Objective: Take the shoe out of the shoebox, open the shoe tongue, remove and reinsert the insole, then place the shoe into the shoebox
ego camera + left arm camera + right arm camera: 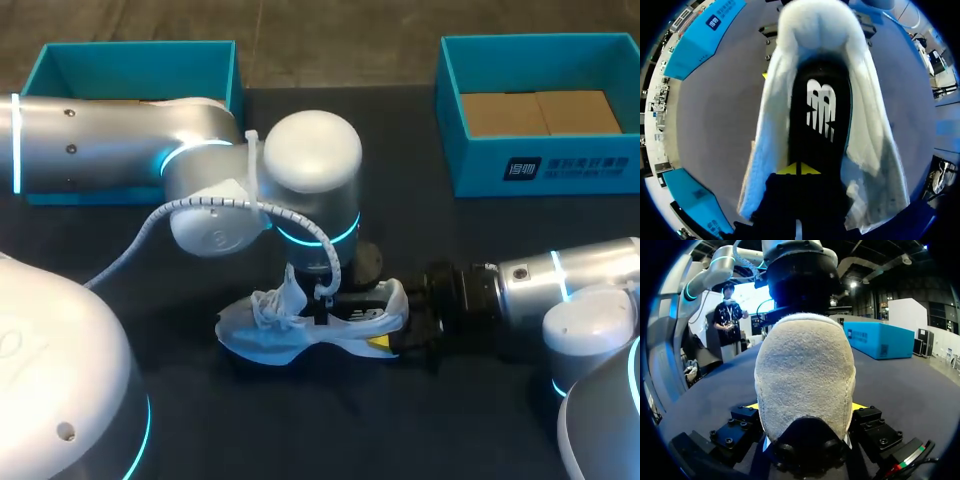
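One shoe [272, 336] lies left-right, heel at right hand [388, 343].

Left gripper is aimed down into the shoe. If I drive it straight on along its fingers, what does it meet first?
The black insole lying inside the white shoe. The left gripper points straight at it and looks at or nearly on it, though depth is unclear from the wrist view.
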Robot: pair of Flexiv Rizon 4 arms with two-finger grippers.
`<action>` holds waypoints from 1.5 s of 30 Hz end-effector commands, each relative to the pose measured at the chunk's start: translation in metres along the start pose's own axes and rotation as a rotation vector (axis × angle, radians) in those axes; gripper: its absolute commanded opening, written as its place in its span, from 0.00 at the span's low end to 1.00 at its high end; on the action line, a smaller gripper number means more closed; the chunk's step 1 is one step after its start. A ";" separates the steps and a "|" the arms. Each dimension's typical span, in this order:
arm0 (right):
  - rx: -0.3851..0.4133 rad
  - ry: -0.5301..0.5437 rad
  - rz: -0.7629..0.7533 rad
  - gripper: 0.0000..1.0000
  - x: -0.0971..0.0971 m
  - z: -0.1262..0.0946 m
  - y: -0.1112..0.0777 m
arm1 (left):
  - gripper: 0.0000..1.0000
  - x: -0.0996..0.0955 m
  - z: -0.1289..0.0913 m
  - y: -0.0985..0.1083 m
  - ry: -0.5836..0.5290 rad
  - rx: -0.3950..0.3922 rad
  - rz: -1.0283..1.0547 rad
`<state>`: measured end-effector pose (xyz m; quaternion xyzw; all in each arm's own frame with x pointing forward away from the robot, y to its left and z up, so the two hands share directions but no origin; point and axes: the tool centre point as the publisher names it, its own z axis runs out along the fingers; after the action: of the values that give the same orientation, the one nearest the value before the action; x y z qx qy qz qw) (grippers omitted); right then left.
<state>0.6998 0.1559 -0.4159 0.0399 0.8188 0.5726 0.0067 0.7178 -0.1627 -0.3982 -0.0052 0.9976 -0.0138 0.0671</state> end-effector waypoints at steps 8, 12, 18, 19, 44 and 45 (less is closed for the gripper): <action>0.007 0.001 0.001 0.00 0.002 0.001 0.000 | 0.00 0.004 -0.025 0.007 0.066 0.116 0.025; 0.007 0.001 0.001 0.00 0.002 0.001 0.000 | 0.00 0.009 -0.035 0.008 0.113 0.179 0.034; 0.007 0.001 0.001 0.00 0.002 0.001 0.000 | 0.00 0.011 -0.043 0.008 0.198 0.240 0.057; 0.007 0.001 0.001 0.00 0.002 0.001 0.000 | 0.00 0.012 -0.044 0.007 0.220 0.239 0.066; 0.007 0.001 0.001 0.00 0.002 0.001 0.000 | 0.26 0.043 -0.027 -0.015 0.430 0.056 0.119; 0.007 0.001 0.001 0.00 0.002 0.001 0.000 | 0.27 0.044 -0.024 -0.014 0.429 0.055 0.119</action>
<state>0.6994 0.1559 -0.4159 0.0396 0.8189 0.5726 0.0066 0.6730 -0.1724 -0.3738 0.0578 0.9861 -0.0489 -0.1482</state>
